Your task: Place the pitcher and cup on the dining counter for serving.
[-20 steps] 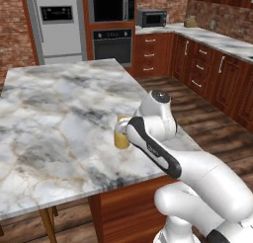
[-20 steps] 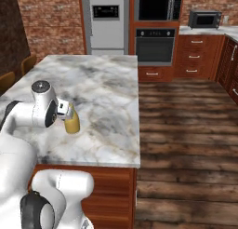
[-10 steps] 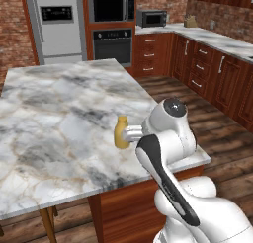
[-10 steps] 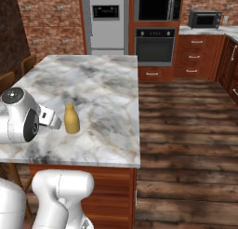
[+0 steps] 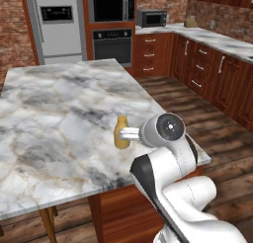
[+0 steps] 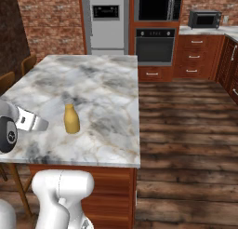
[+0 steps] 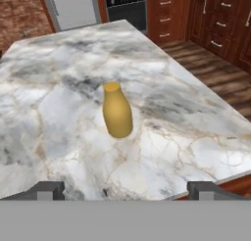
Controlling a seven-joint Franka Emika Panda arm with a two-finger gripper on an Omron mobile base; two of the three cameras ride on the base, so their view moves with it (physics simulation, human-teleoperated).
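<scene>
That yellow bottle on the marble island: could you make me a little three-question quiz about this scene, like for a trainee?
1. True or false: the pitcher stands upright on the dining counter.
2. Is the claw (a) shut on the pitcher, (b) open and apart from it, or (c) open around it?
3. Fill in: behind the counter, beside the grey fridge, a black ____ is built into the wood cabinets.

Key: 1 true; 2 b; 3 oven.
</scene>
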